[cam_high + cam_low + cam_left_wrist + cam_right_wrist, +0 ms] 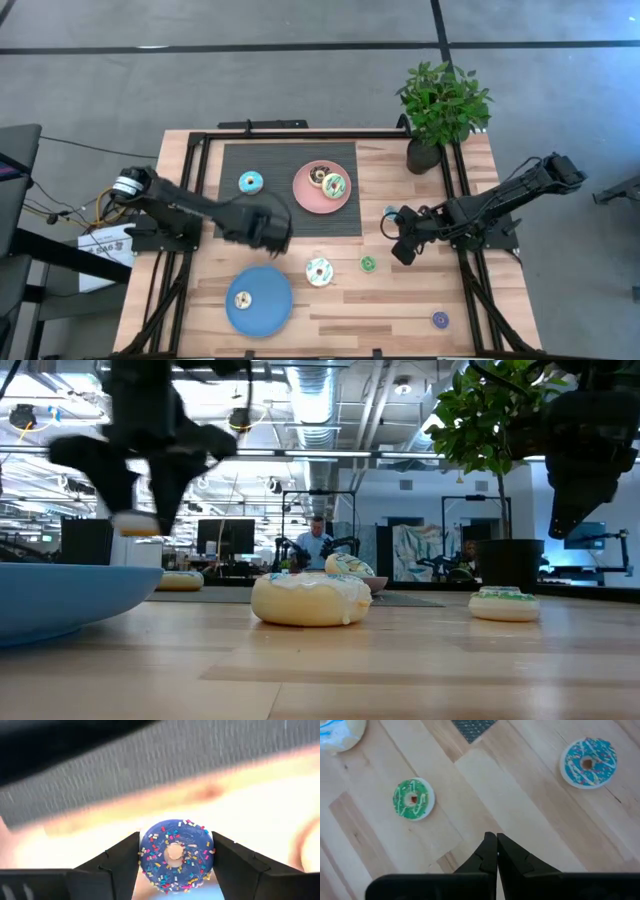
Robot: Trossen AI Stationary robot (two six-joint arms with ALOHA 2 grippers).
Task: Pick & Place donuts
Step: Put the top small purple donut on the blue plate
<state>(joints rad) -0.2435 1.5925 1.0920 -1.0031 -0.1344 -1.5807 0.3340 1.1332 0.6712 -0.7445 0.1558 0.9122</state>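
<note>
So this looks like the carry part of the job: the left tool (pixel 175 857) is pinching a blue-iced donut (pixel 176 855) with sprinkles between its two fingers (pixel 117 862), gripped edge-on so the icing faces the wrist camera, and it's up in the air over the bench (pixel 400 310) rather than sitting on anything. From above, the left arm reaches in from its side and its tool hangs just past the near edge of the dark mat (pixel 290 215), between the pink plate (pixel 308 196) and the blue plate (pixel 262 312) (the blur in the wrist view suggests it's mid-swing, but that's a guess). The pink plate already has a couple of donuts on it and the blue plate has one cream donut (pixel 242 299), so my read is that sorting is partly done. Loose ones left: a light blue donut (pixel 250 182) on the mat, a white donut (pixel 319 271), a green donut (pixel 368 264) and a purple donut (pixel 439 319) near the bench's front right. Next move probably needs the tool centred over whichever plate is the target, lowered, then released. The right tool (pixel 496 851) is pressed together, empty, parked low over the wood on the right side, near the potted plant (pixel 440 105).
</note>
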